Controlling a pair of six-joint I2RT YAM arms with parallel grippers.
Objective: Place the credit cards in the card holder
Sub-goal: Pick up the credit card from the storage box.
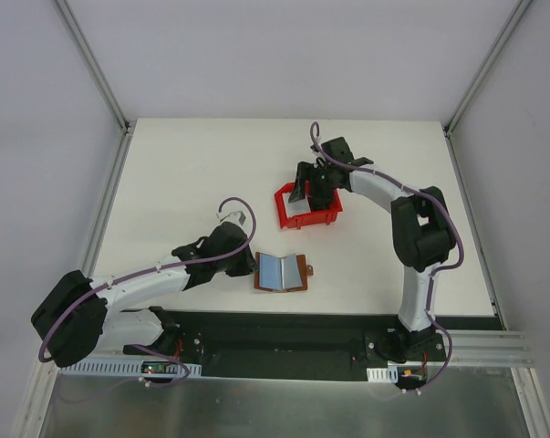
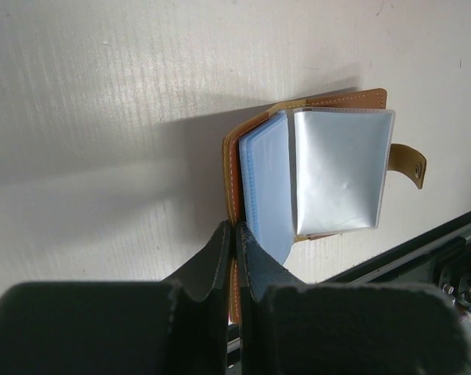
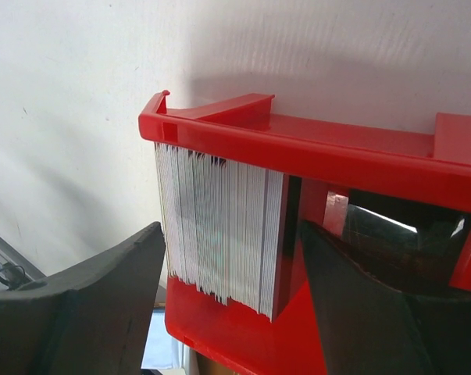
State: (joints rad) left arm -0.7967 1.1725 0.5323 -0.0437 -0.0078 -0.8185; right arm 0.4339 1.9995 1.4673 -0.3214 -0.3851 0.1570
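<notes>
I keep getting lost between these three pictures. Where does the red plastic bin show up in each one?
Top external: the red bin sits just right of centre, on the far half of the table.
Left wrist: not in it.
Right wrist: it fills the middle and right, seen close up.
Shared landmark: the white table, visible in all three.

Bright, even light w/ soft shadow left of card holder [image 2: 313,172]; close fg blurry.

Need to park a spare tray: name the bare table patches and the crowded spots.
Bare: the table far-left, behind the left arm; also the near patch between card holder and right arm. Crowded: the red bin, with the right gripper at it.
</notes>
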